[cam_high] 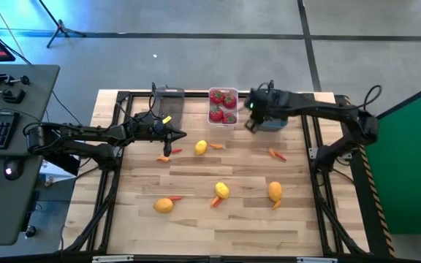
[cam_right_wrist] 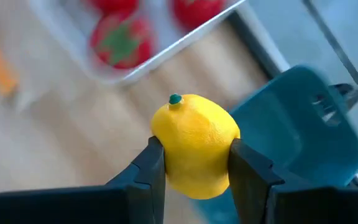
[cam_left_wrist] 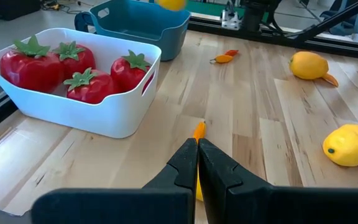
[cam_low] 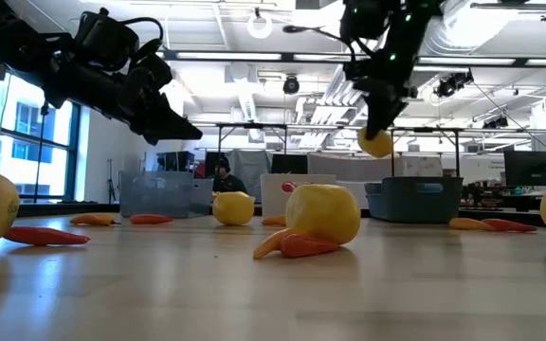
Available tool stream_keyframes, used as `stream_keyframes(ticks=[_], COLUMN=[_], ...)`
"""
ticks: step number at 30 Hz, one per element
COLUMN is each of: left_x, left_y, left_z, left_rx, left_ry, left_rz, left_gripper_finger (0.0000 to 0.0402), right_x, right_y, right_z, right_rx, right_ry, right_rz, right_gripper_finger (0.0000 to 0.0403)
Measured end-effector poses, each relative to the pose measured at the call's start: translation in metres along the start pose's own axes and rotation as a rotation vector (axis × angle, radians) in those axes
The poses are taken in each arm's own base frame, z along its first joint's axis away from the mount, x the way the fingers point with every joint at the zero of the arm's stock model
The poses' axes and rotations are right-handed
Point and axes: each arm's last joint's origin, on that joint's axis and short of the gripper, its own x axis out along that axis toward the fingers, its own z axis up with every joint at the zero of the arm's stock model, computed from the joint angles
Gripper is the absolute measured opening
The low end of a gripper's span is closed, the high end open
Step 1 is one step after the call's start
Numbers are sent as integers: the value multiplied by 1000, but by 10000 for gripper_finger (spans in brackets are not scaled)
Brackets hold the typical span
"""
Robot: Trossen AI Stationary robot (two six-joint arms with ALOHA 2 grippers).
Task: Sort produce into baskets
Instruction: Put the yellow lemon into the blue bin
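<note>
**A:** Where is the right gripper (cam_right_wrist: pixel 196 163)?

**B:** Raised at the far side of the wooden bench (cam_high: pixel 196 219), above the near edge of the dark teal basket (cam_right_wrist: pixel 303 118). Its jaws are clamped on a yellow lemon (cam_right_wrist: pixel 194 143), green stem dot upward.

**A:** And the left gripper (cam_left_wrist: pixel 197 163)?

**B:** It hangs over the bench on the near side of the smoky grey basket (cam_high: pixel 168 98), jaws pressed together. A slim orange piece (cam_left_wrist: pixel 199 129) shows just past the tips; whether they pinch it cannot be told.

**A:** The baskets?

**B:** In a row along the far edge. The white basket (cam_left_wrist: pixel 104 106) stands in the middle with four red tomatoes (cam_left_wrist: pixel 30 65) inside, grey on one side, teal on the other.

**A:** What lies loose?

**B:** Four more lemons: one (cam_high: pixel 201 147) near the left gripper, three (cam_high: pixel 221 190) in a line across the near half of the bench. Orange-red carrot pieces (cam_high: pixel 276 154) are scattered among them, several touching the lemons.
</note>
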Motion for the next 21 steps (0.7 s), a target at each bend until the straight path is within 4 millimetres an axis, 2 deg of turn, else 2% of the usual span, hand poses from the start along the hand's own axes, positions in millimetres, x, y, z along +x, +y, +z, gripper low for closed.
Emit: stream_keyframes(ticks=[5, 8, 11, 17, 21], left_x=[0, 0, 0, 0, 0], left_y=[0, 0, 0, 0, 0], left_z=[0, 0, 0, 1, 1], left_rx=[-14, -17, -16, -31, -32], left_ry=[-1, -1, -3, -8, -8], left_rz=[0, 0, 0, 0, 0], left_gripper_finger=[0, 0, 0, 0, 0], right_x=[20, 37, 59, 103, 118], right_y=[-48, -76, -95, -107, -106], right_z=[13, 14, 11, 8, 10], right_rx=[174, 296, 396, 500, 512], right_ry=[-37, -6, 61, 164, 161], right_rz=[-64, -66, -58, -50, -51], right_gripper_finger=[114, 114, 114, 114, 117])
